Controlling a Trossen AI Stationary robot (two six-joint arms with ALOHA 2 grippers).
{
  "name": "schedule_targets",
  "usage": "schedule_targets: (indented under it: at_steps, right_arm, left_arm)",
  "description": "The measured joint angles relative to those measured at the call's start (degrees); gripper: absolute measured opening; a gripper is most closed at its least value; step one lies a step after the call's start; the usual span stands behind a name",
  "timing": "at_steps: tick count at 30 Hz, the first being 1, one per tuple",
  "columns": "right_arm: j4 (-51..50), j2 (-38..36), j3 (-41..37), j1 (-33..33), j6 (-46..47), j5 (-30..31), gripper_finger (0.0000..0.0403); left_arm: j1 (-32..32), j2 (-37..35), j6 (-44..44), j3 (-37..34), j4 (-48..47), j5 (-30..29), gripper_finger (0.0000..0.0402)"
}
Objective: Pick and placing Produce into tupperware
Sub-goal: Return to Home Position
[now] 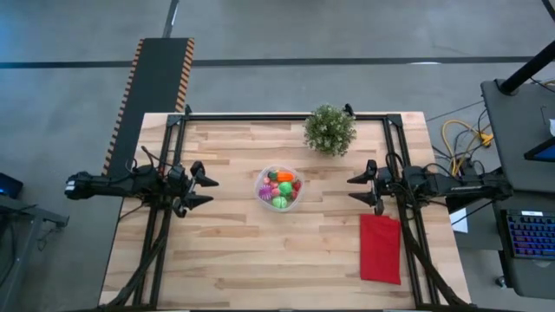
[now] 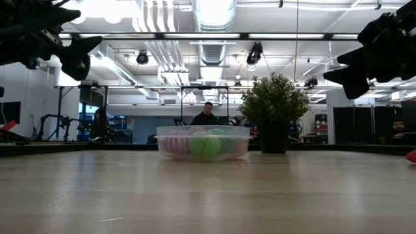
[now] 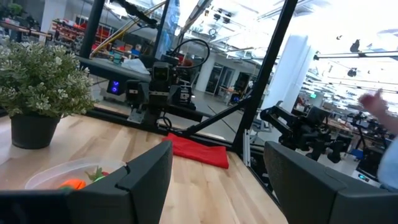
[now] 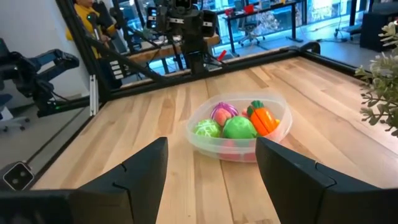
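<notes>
Clear tupperware bowl (image 1: pixel 258 192) frame centre, toy produce (image 1: pixel 281 189) heaped inside; likely light, hard, slick plastic, pinch each across middle; left gripper (image 1: pixel 206 191) centre-left, right gripper (image 1: pixel 354 189) centre-right, both spread apart, empty

- bowl (image 4: pixel 214 148): clear, see-thru plastic
- in it: green ball (image 4: pixel 239 127); orange carrot (image 4: pixel 265 121) w/ green top; purple-pink piece (image 4: pixel 222 113); pale green leafy piece (image 4: pixel 206 129)
- plant (image 1: pixel 329 130): green, whitish tips; pot (image 2: pixel 273 138) dark
- cloth (image 1: pixel 380 248): plain red
- desk (image 1: pixel 234 251): light wood, plank stripes, mixed pale & tan
- frame (image 1: pixel 286 115) round desk: black
- L fingers (image 3: pixel 146 180) & R fingers (image 4: pixel 146 165): dark grey-black
- mat (image 1: pixel 160 78) beyond desk: black, orange/black hazard stripes on both long edges
- floor (image 1: pixel 347 30): grey w/ dark lines
- cables (image 1: pixel 458 137): yellow
- keyboard (image 1: pixel 531 234): blue-purple glow
</notes>
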Motion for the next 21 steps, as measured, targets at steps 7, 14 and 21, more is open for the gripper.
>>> schedule_targets:
  at_steps: [7,14,21]
  right_arm:
    - [0.00,0.00,0.00,0.00,-0.11,0.00,0.0235]
    - [0.00,0.00,0.00,0.00,-0.13,0.01,0.0235]
    - [7.34,-1.45,-0.02,-0.03,9.17,-19.52,0.0235]
  left_arm:
    - [0.00,0.00,0.01,0.00,0.00,0.00,0.0240]
    - [0.00,0.00,0.01,0.00,-0.02,0.00,0.0240]
    - [0.00,0.00,0.01,0.00,-0.02,0.00,0.0240]
